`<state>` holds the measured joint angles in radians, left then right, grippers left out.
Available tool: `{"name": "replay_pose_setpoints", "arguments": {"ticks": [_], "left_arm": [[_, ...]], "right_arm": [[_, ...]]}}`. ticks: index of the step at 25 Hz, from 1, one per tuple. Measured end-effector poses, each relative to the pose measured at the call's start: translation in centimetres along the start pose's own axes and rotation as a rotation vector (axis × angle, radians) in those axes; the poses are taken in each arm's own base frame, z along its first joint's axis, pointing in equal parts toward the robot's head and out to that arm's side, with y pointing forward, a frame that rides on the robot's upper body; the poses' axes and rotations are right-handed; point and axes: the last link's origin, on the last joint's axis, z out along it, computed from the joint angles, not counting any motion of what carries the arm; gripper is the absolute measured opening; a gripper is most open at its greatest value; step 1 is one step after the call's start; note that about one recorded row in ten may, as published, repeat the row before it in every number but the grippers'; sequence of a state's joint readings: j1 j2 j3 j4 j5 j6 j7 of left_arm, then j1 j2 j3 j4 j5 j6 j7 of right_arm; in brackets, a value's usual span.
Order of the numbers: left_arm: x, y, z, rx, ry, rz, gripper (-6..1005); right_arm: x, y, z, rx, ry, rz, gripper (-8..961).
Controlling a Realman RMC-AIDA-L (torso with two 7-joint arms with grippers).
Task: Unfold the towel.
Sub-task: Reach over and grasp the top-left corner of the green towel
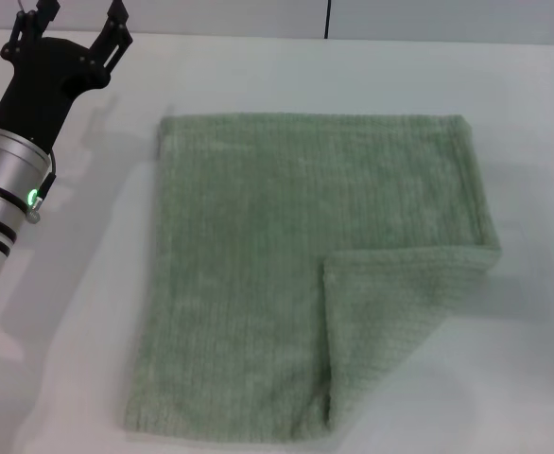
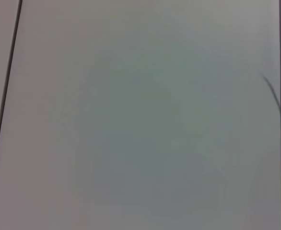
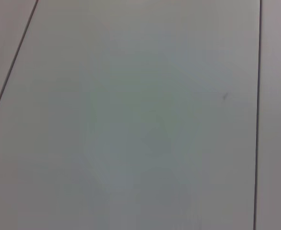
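White tabletop (image 1: pixel 78 312) carried the towel (image 1: pixel 258 274), spread nearly flat at centre, with its near right corner (image 1: pixel 400 312) folded back over itself. At the far left, the left pincer (image 1: pixel 69 26) stood with fingers wide, holding nothing, the towel lying to its right and nearer. No right pincer showed. No containers were present.

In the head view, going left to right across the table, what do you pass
Left gripper, raised at the far left, fingers open → towel, its flat single layer → the towel's folded-over flap at the near right → bare table.
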<state>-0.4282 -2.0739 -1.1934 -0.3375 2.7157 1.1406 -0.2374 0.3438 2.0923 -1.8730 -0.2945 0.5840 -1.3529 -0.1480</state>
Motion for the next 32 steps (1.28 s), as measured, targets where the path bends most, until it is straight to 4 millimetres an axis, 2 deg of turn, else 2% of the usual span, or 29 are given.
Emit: {"name": "replay_pose_setpoints", "arguments": {"ticks": [19,32], "left_arm": [[-1.0,-0.6,-0.7,0.026,-0.061,-0.002,800],[-1.0,0.0,-0.5,0.003,-0.062,0.004,750]], "right_arm": [[-0.1,0.1,0.2,-0.004,-0.002,0.002,802],[-0.1,0.2,0.3,-0.004,-0.007,0.027,803]]}}
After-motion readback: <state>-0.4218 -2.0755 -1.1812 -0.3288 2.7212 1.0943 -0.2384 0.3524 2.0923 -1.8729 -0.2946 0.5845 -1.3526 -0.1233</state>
